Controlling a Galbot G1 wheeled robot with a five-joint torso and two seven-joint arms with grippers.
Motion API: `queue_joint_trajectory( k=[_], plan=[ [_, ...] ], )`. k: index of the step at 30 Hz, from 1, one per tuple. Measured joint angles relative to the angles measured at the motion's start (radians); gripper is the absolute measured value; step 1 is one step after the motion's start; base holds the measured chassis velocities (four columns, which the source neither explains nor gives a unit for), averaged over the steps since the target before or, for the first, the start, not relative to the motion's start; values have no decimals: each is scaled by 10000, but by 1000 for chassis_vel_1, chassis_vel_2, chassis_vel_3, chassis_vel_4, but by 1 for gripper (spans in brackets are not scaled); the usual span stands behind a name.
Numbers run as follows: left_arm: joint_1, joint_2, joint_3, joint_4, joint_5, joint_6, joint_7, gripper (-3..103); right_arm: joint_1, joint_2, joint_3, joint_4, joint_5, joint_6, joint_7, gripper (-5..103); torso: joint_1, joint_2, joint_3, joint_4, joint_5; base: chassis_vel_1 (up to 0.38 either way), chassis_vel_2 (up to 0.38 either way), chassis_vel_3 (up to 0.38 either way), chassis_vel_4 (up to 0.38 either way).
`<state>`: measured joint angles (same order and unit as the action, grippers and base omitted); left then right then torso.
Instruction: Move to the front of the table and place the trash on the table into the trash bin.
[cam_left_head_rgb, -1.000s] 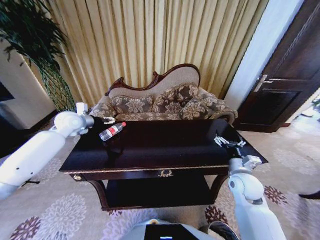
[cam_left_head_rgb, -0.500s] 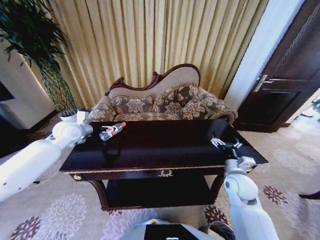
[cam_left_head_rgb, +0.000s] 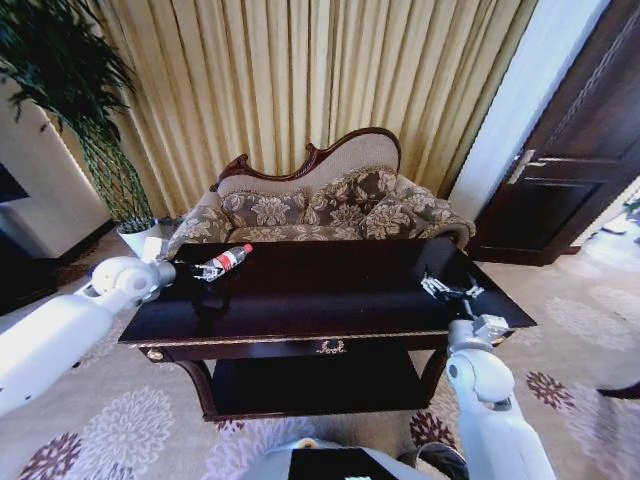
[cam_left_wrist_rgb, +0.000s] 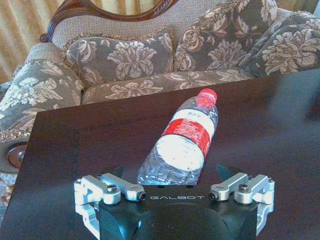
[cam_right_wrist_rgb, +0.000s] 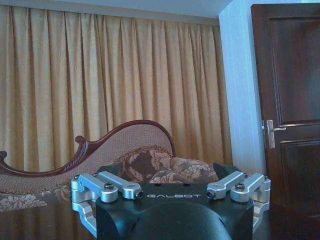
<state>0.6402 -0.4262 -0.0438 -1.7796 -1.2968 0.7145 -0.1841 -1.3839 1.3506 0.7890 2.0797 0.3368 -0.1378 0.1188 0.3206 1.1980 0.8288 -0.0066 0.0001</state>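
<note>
1. Head view takes in the whole dark glossy rectangular wooden table with gold trim (cam_left_head_rgb: 330, 290), gold emblem on its front drawer, lower shelf under it; carved-back floral sofa (cam_left_head_rgb: 320, 205) behind at 12 o'clock, gold pleated curtains (cam_left_head_rgb: 300, 80) further back, dark wooden door (cam_left_head_rgb: 570, 150) at 2 o'clock, green potted plant (cam_left_head_rgb: 70, 100) at 10 o'clock.
2. Left wrist view gives the close look the head view lacks: clear plastic bottle with red label and red cap (cam_left_wrist_rgb: 182, 140) lying on its side on the tabletop (cam_left_wrist_rgb: 90, 135), cap end toward the sofa (cam_left_wrist_rgb: 125, 60), base end nearest the camera.
3. Right wrist view looks level across the table at the sofa back (cam_right_wrist_rgb: 115, 145), curtains (cam_right_wrist_rgb: 110, 80) and door (cam_right_wrist_rgb: 295, 110); no trash seen there.
4. Left gripper (cam_left_head_rgb: 192, 270) at the table's left edge, 9 o'clock in the head view; fingers spread apart, gripping nothing. In the left wrist view (cam_left_wrist_rgb: 172, 175) the bottle's base sits between the two fingertips; contact cannot be told.
5. Right gripper (cam_left_head_rgb: 447, 288) over the table's right side at 3 o'clock, fingers apart, empty, well apart from the bottle (cam_left_head_rgb: 222, 262).
6. Bottle lies at the table's back-left, just beside the left gripper.
</note>
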Motion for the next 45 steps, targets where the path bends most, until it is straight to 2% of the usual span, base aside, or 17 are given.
queue_joint_trajectory(
  k=[6,9,12,28,29,31,33,34,36,38,39,41,43,44,45],
  plan=[
    [153,-30,-96,-3,16,-1,59,100,-29,-20,18,-25,0,64,0,100,0,0,1,1,-1,0,0,0,0],
    [181,-40,-130,126,75,-4,306,100,-68,-21,18,-28,-4,90,0,100,0,0,0,0,-1,0,0,0,0],
    [110,-53,-159,453,502,-8,1068,100,-173,-14,20,-69,-83,185,0,100,0,0,0,1,-1,0,0,0,0],
    [-244,-113,-172,1212,1075,-18,1915,100,-231,-39,58,-108,-158,282,0,100,0,0,0,1,-1,0,0,0,0],
    [-233,-146,-172,1271,1104,-18,1977,103,-244,-40,73,-94,-153,283,0,100,0,-1,0,1,0,0,0,0,0],
    [-214,-190,-172,1329,1140,-18,2024,100,-257,-46,89,-82,-147,283,0,100,0,-1,1,1,-1,0,0,0,0],
    [-182,-323,-172,1443,1216,-18,2059,89,-272,-64,125,-59,-140,301,0,100,0,-1,0,1,-1,0,0,0,0],
    [-182,-323,-172,1443,1216,-18,2059,89,-272,-64,125,-59,-140,301,0,100,0,-1,0,1,-1,0,0,0,0],
    [-165,-417,-172,1454,1237,-18,2063,78,-287,-68,141,-40,-137,327,0,100,0,-1,0,0,-1,0,0,0,0],
    [-159,-443,-172,1445,1241,-20,2064,78,-296,-68,143,-31,-136,335,0,100,0,-1,0,0,-1,0,0,0,0],
    [-151,-477,-172,1413,1247,-24,2069,68,-315,-61,146,-25,-139,354,0,100,0,-1,0,0,0,0,0,0,0],
    [-140,-498,-172,1395,1251,-24,2070,68,-331,-52,148,-25,-143,361,0,100,0,-1,1,0,-1,0,0,0,0],
    [-120,-503,-176,1356,1257,-24,2080,57,-348,-36,150,-26,-152,374,0,100,0,-1,0,0,1,0,0,0,0],
    [-120,-503,-176,1356,1257,-24,2080,57,-348,-36,150,-26,-152,374,0,100,0,-1,0,0,1,0,0,0,0],
    [-96,-489,-189,1335,1256,-24,2109,51,-347,-37,150,-28,-153,381,0,100,0,-1,0,0,-1,0,0,0,0]
  ],
)
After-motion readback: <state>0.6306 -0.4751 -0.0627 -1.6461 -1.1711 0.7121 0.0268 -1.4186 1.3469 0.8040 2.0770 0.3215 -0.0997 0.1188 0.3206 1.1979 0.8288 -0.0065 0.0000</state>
